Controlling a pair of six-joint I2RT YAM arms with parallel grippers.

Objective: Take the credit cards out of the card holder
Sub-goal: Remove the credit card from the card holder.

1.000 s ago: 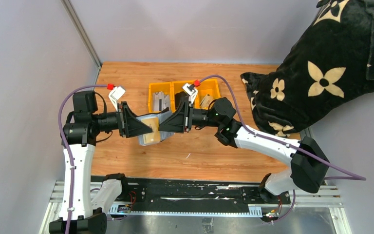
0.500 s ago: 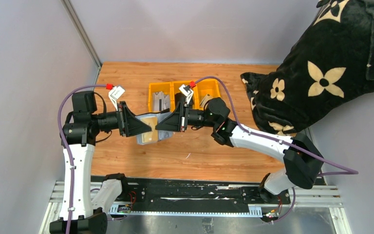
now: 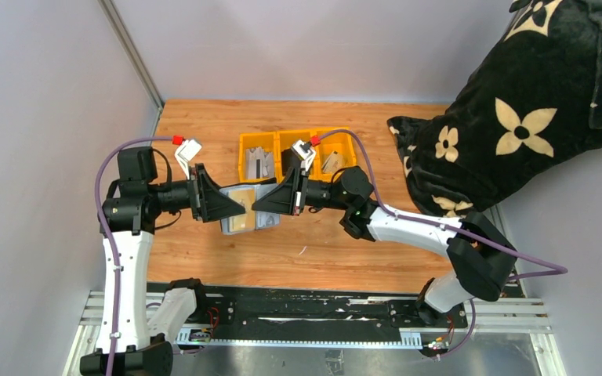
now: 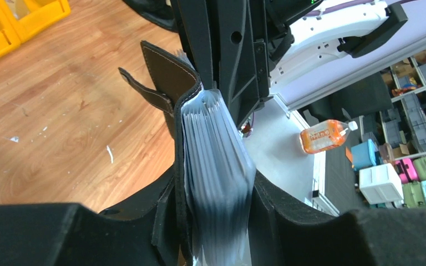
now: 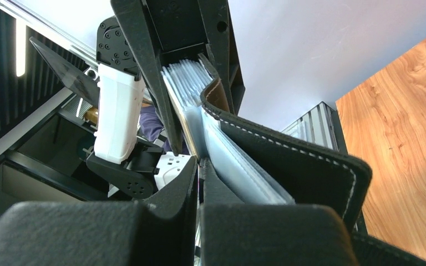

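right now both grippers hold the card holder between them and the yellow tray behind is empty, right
Not empty: the top external view shows grey items in the yellow tray. Otherwise yes, left gripper and right gripper hold the card holder between them.

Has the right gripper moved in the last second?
Yes, slightly. The right gripper has moved down a little, toward the table.
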